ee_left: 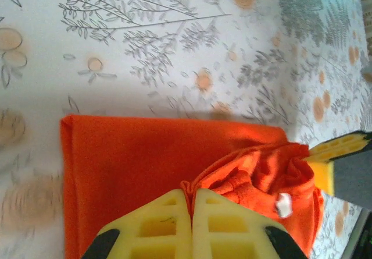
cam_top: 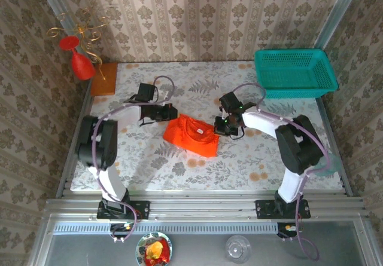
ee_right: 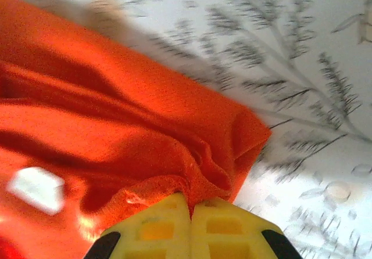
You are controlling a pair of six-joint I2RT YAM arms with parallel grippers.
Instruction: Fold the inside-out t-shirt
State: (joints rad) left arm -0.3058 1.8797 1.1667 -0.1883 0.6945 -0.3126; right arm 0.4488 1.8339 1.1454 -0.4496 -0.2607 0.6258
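The inside-out t-shirt is bright orange and lies folded into a small bundle at the middle of the table. Its small white label shows near the bunched collar. My left gripper is at the bundle's upper left corner, shut on a pinch of the orange cloth. My right gripper is at the bundle's right edge, shut on a fold of the same cloth. The right gripper's yellow fingers show in the left wrist view beyond the collar.
A teal basket stands at the back right. A red goblet-shaped ornament and an orange-brown wooden block sit at the back left. The floral tablecloth covers the table around the bundle.
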